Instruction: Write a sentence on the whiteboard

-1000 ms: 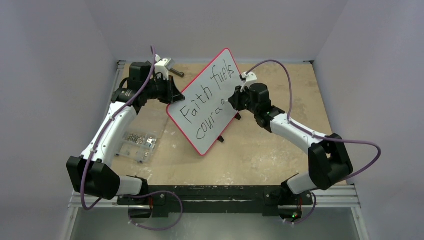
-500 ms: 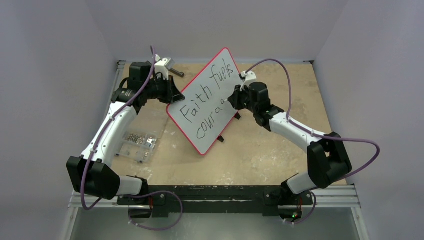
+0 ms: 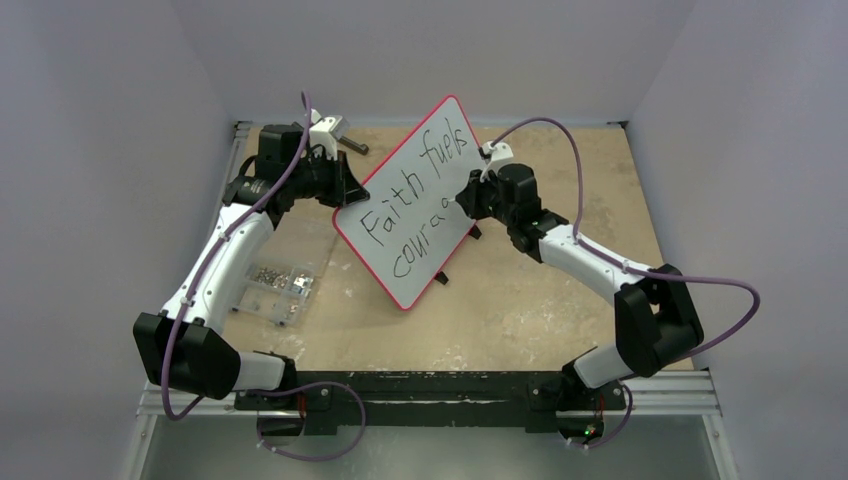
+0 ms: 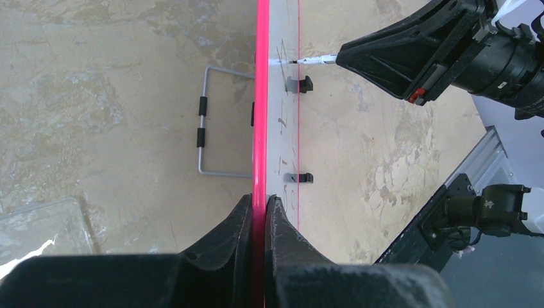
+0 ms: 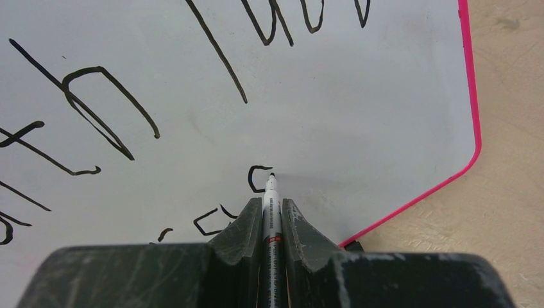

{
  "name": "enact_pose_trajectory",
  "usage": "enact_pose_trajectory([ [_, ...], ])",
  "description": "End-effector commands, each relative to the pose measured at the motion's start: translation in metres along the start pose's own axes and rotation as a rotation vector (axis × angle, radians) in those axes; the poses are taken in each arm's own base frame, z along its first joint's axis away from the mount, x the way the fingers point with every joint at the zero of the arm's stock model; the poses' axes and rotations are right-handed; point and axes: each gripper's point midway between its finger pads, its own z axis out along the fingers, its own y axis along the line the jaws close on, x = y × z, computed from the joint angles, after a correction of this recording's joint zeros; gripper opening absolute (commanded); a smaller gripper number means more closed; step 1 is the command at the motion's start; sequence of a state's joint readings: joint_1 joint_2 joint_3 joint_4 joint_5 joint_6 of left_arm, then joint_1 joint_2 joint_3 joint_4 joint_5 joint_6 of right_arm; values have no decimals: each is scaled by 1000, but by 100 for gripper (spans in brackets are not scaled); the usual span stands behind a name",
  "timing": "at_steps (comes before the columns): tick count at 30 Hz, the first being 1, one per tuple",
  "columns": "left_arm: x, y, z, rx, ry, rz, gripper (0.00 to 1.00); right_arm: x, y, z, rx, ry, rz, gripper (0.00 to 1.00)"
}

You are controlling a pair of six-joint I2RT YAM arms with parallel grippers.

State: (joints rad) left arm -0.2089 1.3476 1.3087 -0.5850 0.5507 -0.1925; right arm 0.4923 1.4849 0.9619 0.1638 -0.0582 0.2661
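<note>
Whiteboard (image 3: 408,288), one only, stands tilted near the middle of the table (image 3: 520,300), between the two grippers, with one corner pointing toward the far wall. Its red rim is pinched on the left side by the left gripper (image 4: 260,206), both fingers closed tight on the edge. In the left wrist view two small black feet (image 4: 305,84) show on one side of the rim, and one bent wire frame (image 4: 204,122) sits on the other side.

One sentence (image 3: 412,190) in black runs across the board in two lines. The upper line reads "Faith fuels"; the lower reads "coura", and its end is still unfinished at the right gripper (image 5: 272,208). That gripper is closed narrow around one marker (image 5: 271,189), a finger on each side. The marker's black tip touches the board at the end of a small curled stroke.

One clear box (image 3: 275,283) of small metal bits lies on the left part of the table, apart from the board.
</note>
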Motion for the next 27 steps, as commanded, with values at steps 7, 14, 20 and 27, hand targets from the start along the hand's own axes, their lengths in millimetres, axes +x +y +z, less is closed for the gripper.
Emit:
enact_pose_trajectory([
  [7,-17,8,-8,-62,-69,91,0,-36,13,-5,-32,-108,14,0],
  [14,-17,8,-9,-61,-70,92,0,-11,6,-6,-15,-53,10,0],
  [20,-18,7,-9,-60,-72,94,0,22,-5,-14,16,1,10,0],
  [27,-18,6,-11,-60,-75,96,0,38,-10,-20,26,29,16,0],
])
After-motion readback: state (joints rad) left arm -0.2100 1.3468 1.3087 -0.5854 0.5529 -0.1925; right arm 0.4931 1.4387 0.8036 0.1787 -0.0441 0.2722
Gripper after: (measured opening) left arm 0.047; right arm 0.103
